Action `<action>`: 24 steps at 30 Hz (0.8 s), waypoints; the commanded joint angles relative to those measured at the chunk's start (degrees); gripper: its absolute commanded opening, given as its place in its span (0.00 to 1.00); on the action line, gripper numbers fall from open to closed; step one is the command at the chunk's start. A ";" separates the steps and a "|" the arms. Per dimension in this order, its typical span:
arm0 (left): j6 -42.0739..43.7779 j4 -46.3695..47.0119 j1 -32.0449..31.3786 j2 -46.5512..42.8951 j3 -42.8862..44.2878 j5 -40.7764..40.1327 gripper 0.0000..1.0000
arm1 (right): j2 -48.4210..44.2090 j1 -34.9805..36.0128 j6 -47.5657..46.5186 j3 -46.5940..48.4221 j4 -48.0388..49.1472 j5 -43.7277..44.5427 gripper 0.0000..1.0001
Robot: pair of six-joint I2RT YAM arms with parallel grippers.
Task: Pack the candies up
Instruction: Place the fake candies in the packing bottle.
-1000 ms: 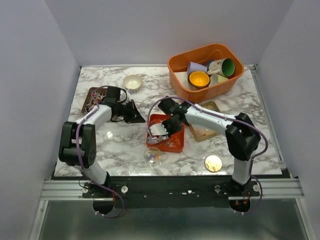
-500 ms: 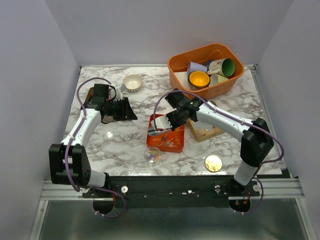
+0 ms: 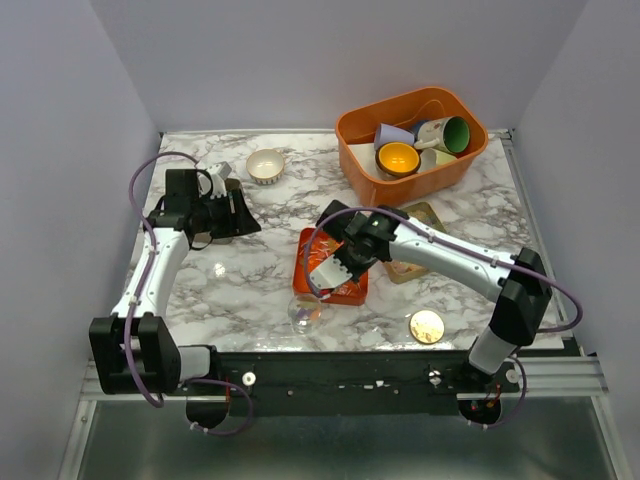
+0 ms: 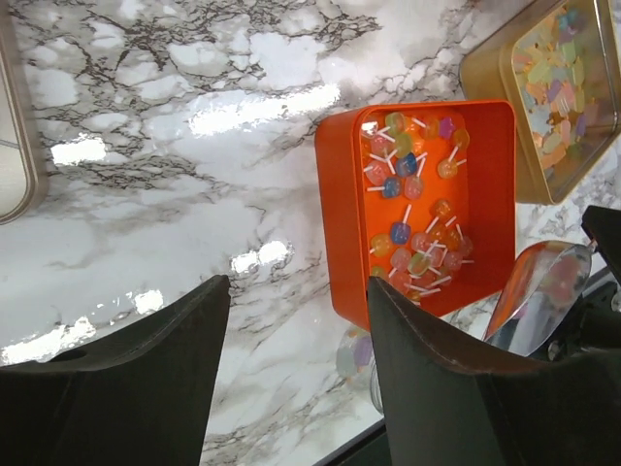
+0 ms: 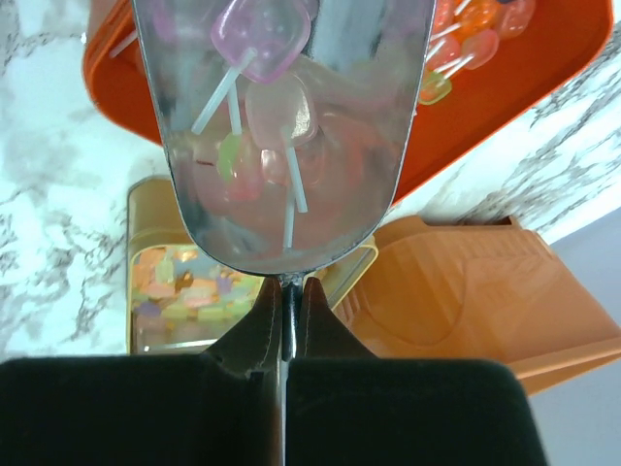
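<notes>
Small lollipop candies (image 4: 412, 218) lie in a shallow orange tray (image 3: 352, 292). My right gripper (image 3: 352, 250) is shut on the handle of a metal scoop (image 5: 281, 126). The scoop carries several pink and green candies (image 5: 262, 44) and hangs over the tray (image 5: 485, 107). Pastel candies (image 4: 563, 87) fill a gold tin (image 3: 420, 215) just right of the tray. My left gripper (image 3: 240, 214) is open and holds nothing, off to the tray's left over bare marble. In the left wrist view its gripper (image 4: 296, 325) frames the tabletop, and the tray (image 4: 340, 223) sits beyond the right finger (image 4: 456, 379).
A clear round jar (image 3: 306, 313) stands at the tray's near-left corner. A gold disc (image 3: 427, 326) lies near the front edge. An orange bin (image 3: 455, 165) of coloured cups is at the back right, a white bowl (image 3: 265, 165) at the back, and a brown tin (image 3: 185, 195) under the left arm.
My left gripper has opened and pulled back to the left, away from the tray. The right arm has lifted the scoop higher over the tray.
</notes>
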 commanded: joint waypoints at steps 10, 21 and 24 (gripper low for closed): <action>-6.00 3.39 0.59 -12.27 -8.74 -2.25 0.69 | 10.60 10.64 9.44 12.27 -16.76 17.58 0.01; -7.67 5.24 0.59 -16.23 -10.07 -3.92 0.71 | 16.84 16.71 13.91 16.49 -24.23 29.27 0.01; -8.29 5.76 0.59 -16.84 -10.42 -3.66 0.71 | 19.30 17.50 15.15 19.56 -26.17 30.95 0.01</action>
